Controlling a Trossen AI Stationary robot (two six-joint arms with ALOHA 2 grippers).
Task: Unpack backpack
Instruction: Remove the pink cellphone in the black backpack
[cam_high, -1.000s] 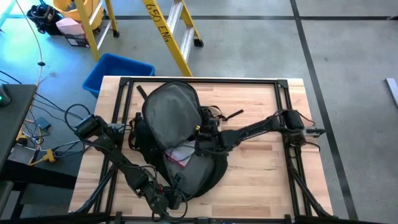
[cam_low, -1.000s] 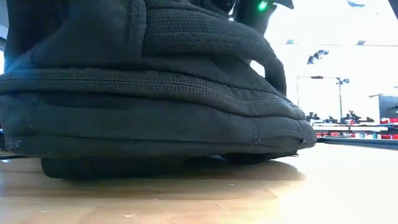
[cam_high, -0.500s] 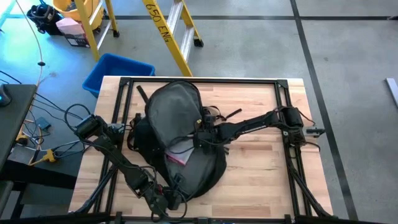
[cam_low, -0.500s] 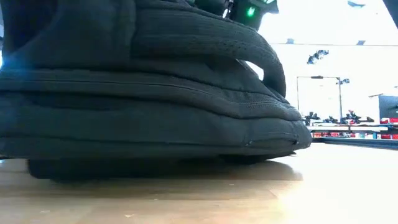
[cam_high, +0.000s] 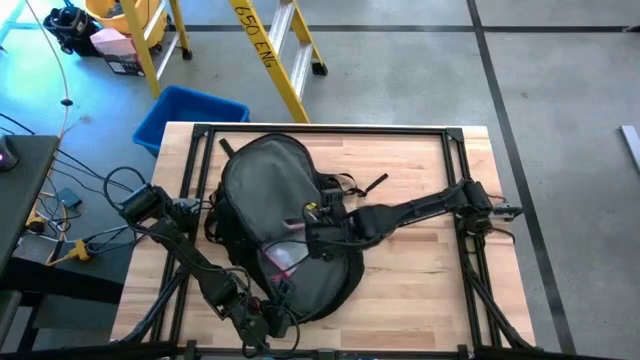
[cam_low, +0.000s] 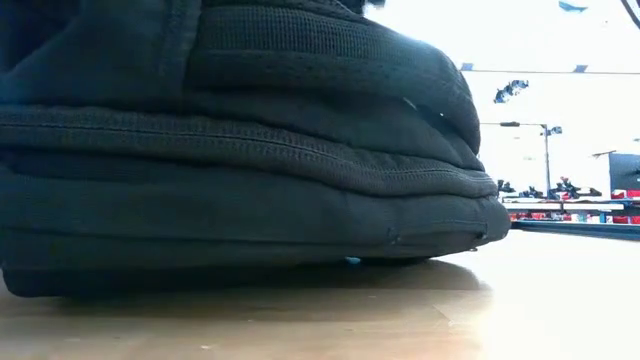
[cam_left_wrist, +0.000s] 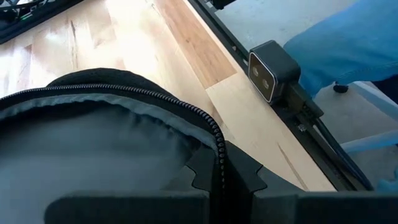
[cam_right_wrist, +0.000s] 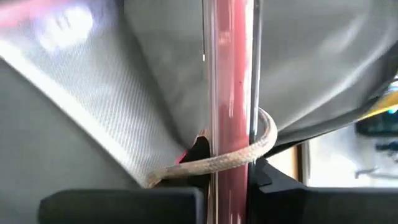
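Backpack is lying open mid-table; right gripper is pinching pink-edged pouch inside, left gripper clamping the zipper rim.

— Where do we have our left arm?

— Folded low along the near left side of the table, our left gripper by the front edge, fingers pinched together on the zip edge of the backpack.

— And our right?

— Stretched from the right side across toward the middle, wrist angled down. Our right gripper sits at the bag's opening, fingers clamped on a pink strip edge.
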